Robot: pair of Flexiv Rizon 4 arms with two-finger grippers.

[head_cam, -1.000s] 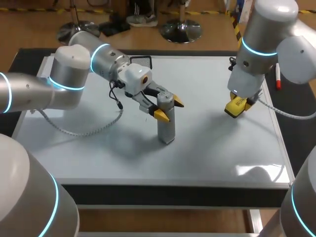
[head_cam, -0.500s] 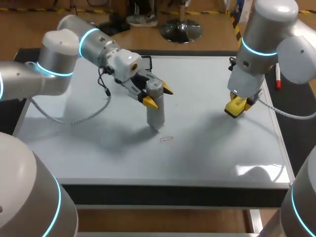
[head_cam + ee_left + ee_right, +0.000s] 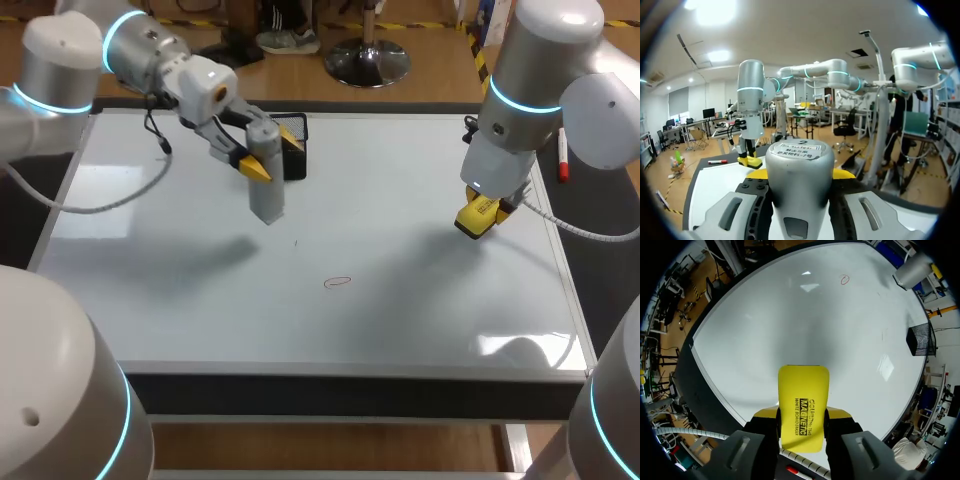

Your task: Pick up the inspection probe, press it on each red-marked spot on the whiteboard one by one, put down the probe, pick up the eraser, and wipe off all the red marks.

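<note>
Grey probe (image 3: 265, 187), yellow eraser (image 3: 804, 412), red mark (image 3: 338, 283)

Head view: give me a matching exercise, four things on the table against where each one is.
Things
1. probe
2. eraser
3. red mark
4. black basket

Places
A. drawn on the whiteboard, near its middle
B. gripped in the right hand
C. standing near the whiteboard's far edge
D. gripped in the left hand

Pairs: 1-D, 2-B, 3-A, 4-C
</note>
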